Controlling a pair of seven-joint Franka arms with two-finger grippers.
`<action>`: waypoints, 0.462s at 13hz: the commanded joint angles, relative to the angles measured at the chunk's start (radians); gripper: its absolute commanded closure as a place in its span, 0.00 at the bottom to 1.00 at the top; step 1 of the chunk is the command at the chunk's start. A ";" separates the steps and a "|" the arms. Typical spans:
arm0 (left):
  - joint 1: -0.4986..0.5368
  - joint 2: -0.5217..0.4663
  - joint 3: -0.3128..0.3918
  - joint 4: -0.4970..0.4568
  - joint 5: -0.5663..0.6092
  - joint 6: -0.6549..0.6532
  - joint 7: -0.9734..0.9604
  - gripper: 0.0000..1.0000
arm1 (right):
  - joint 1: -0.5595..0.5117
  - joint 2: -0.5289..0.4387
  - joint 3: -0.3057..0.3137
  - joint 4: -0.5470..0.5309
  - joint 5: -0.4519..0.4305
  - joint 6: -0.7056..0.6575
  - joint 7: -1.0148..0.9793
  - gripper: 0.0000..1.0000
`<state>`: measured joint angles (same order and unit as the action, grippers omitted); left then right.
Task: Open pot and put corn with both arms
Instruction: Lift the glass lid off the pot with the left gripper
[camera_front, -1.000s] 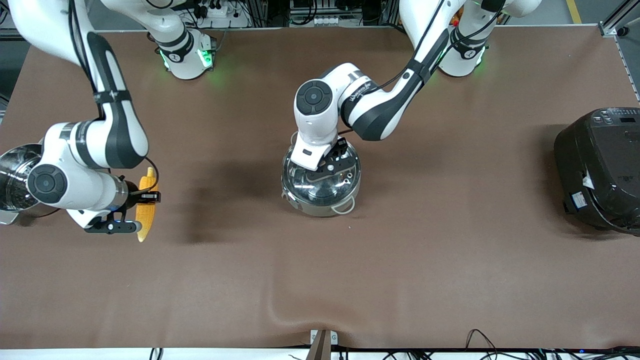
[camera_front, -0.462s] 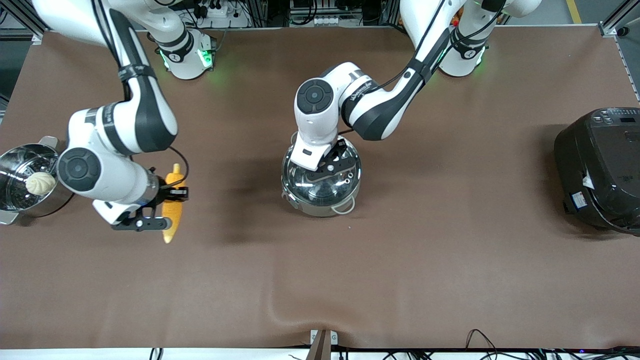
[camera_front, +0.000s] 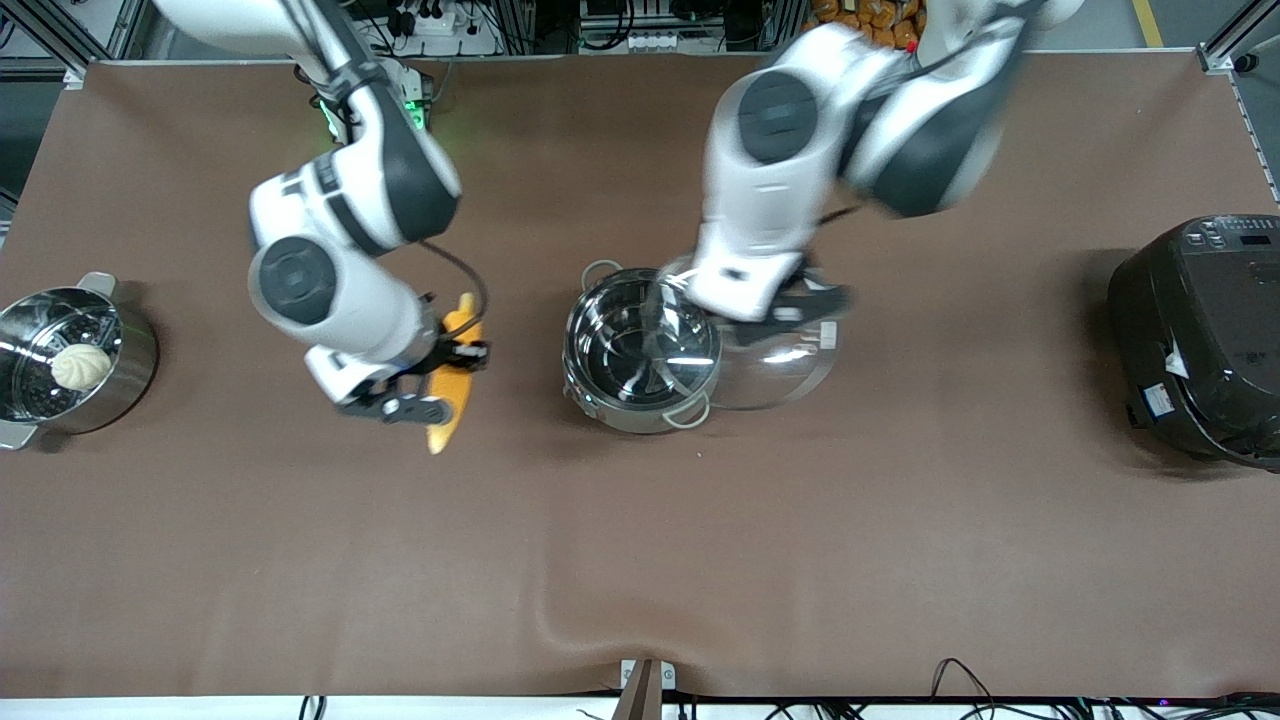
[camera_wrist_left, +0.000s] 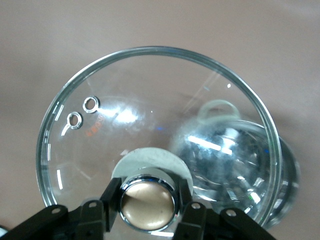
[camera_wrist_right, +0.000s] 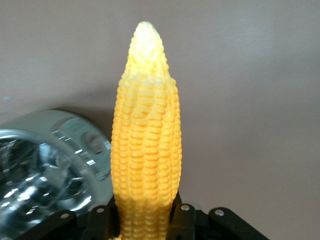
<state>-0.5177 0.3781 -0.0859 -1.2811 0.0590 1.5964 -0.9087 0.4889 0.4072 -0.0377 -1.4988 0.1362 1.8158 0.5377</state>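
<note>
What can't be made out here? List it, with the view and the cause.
- Left gripper, front view: motion blur and its wrist hide the grip on the lid.
- Pot, left wrist view: seen mostly through the lid's glass, its inside distorted.
- Corn, right wrist view: lower end cut off by the picture's bottom edge.

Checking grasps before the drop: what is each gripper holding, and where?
Left gripper: clear glass lid, by its brass-coloured knob. Right gripper: yellow corn cob, around its middle.
</note>
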 joint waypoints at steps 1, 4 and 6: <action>0.149 -0.099 -0.014 -0.096 -0.010 -0.021 0.195 1.00 | 0.095 0.015 -0.007 0.084 0.006 -0.013 0.146 1.00; 0.270 -0.110 -0.015 -0.153 -0.007 -0.015 0.361 1.00 | 0.221 0.099 -0.010 0.159 0.003 0.012 0.289 1.00; 0.324 -0.116 -0.015 -0.222 0.001 0.026 0.427 1.00 | 0.267 0.159 -0.011 0.170 0.002 0.095 0.298 1.00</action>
<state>-0.2263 0.2982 -0.0863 -1.4245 0.0578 1.5797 -0.5295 0.7230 0.4771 -0.0348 -1.3921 0.1363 1.8732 0.8141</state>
